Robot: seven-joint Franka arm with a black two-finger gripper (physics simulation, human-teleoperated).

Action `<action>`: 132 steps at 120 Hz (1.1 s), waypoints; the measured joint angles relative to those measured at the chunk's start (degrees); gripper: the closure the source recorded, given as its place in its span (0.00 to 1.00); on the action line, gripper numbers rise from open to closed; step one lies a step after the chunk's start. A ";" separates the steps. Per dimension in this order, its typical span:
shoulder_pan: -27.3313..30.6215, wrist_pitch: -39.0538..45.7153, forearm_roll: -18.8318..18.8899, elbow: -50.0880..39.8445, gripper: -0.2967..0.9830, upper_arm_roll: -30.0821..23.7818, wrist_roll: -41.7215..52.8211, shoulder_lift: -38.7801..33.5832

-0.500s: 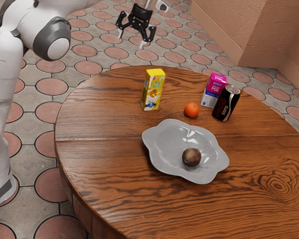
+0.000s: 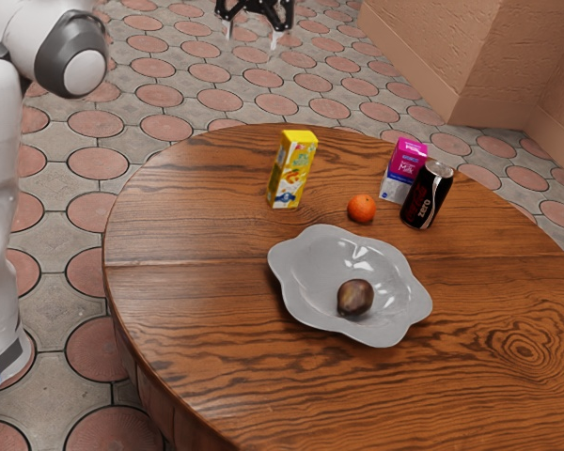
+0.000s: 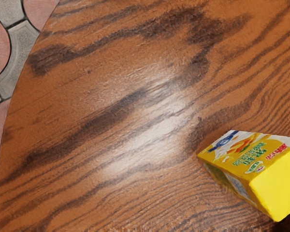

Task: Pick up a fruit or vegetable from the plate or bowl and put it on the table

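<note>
High above the table's far side, the black gripper is open, its fingers apart with nothing between them. Well below it, the grey wavy-edged plate holds a round brownish-purple fruit, resting toward the near side of its hollow. An orange lies on the wooden table, just beyond the plate's rim. In the wrist view, bare tabletop and its curved edge lie below the hand.
A yellow juice carton stands behind the plate, leaning slightly toward the exterior view's right; its top is near my hand in the wrist view. Beyond the orange are a pink-and-white milk carton and a black can.
My gripper has risen in the exterior view and shifted slightly to its left. The brown fruit has rolled a little leftward there, and the yellow carton's top has tipped rightward.
</note>
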 joint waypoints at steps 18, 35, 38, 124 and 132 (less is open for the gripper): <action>-5.36 0.27 -6.09 0.67 0.23 -0.74 -2.55 -2.82; -11.15 3.56 -7.95 -2.25 0.23 -0.84 -4.88 -1.39; -11.48 4.40 -8.11 -3.70 0.23 -0.84 -5.23 -1.24; -22.18 23.78 -6.07 -29.33 0.23 -13.86 -12.39 -13.88; -22.09 25.69 -5.85 -31.38 0.23 -15.45 -13.12 -13.86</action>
